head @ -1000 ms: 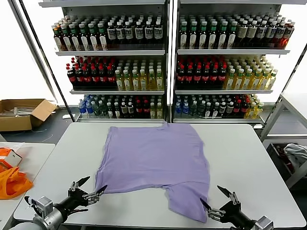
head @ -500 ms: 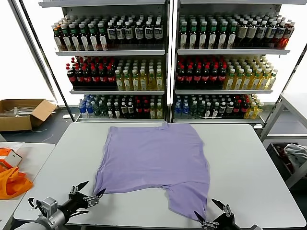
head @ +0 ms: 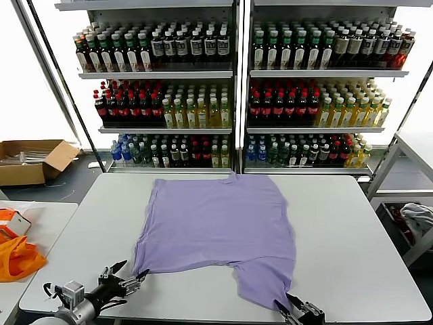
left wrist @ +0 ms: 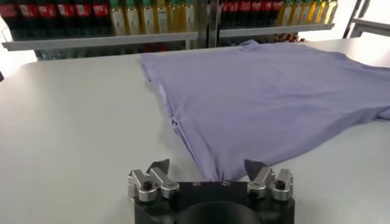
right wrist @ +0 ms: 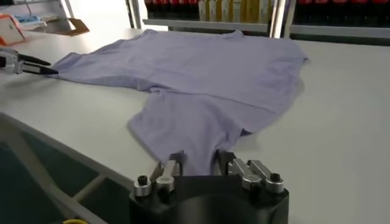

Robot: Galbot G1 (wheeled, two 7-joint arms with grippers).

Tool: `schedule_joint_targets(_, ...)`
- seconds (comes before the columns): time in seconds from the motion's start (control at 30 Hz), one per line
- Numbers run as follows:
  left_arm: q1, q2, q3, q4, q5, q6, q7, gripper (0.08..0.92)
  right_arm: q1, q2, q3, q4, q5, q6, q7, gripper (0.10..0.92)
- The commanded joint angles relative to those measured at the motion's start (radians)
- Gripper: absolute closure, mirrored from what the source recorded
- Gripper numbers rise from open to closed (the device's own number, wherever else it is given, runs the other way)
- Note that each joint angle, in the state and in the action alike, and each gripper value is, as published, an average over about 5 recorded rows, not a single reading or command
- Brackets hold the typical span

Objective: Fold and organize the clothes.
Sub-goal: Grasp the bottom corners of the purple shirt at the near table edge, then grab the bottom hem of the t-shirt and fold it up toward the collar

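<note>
The lavender T-shirt [head: 216, 227] lies spread flat on the grey table [head: 352, 223], plain side up, with one sleeve [head: 267, 288] reaching toward the near edge. My left gripper [head: 126, 279] is open at the shirt's near left corner. In the left wrist view that corner [left wrist: 210, 164] lies between the wide-spread jaws of the left gripper [left wrist: 207, 167]. My right gripper [head: 292, 311] sits at the sleeve's hem. In the right wrist view the right gripper [right wrist: 198, 161] stands with narrowed jaws on either side of the hem [right wrist: 195, 152], a gap still showing.
Shelves of bottles [head: 237, 101] stand behind the table. An orange fabric item [head: 17, 257] lies on a side table at the left, a cardboard box [head: 30, 159] on the floor behind it. A grey-white cloth bundle [head: 418, 218] sits at the right.
Both grippers have drawn back toward the table's near edge and lower. The right gripper's jaws have narrowed around the sleeve hem. The shirt has stayed in place.
</note>
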Motion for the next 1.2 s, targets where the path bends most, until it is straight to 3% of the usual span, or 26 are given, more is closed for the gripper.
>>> schedule_joint_targets(0.03,-0.001,-0.001,0.003,0.006,-0.011,0.002,-0.008,0.395,0.002,0.01,-0.017,-0.009,-0.007,-0.006,0.006,0.847)
schedule_joint_targets(0.17,0.001,-0.005,0.005,0.001,-0.028,0.003,-0.017,0.517,-0.006,0.009,-0.012,0.006,-0.001,0.007,-0.006,0.916)
schedule_joint_targets(0.47,0.018,-0.013,0.017,-0.018,-0.027,-0.005,-0.026,0.777,-0.01,0.01,-0.001,0.004,0.014,0.031,-0.019,0.918)
schedule_joint_targets(0.6,0.019,-0.024,0.013,-0.049,-0.04,-0.009,-0.048,0.88,-0.016,-0.002,0.014,0.012,0.087,0.082,-0.043,0.918)
schedule_joint_targets(0.87,0.056,-0.053,-0.039,-0.147,-0.036,-0.024,-0.084,0.915,-0.092,-0.03,0.078,0.108,0.25,0.118,-0.062,0.918)
schedule_joint_targets(1.0,0.11,-0.078,-0.065,-0.207,-0.017,-0.022,-0.098,0.915,-0.191,-0.04,0.109,0.166,0.251,0.135,-0.075,0.918)
schedule_joint_targets(1.2,0.291,-0.112,-0.104,-0.325,-0.012,-0.022,-0.128,0.915,-0.367,-0.003,0.154,0.26,0.189,0.155,-0.087,0.918)
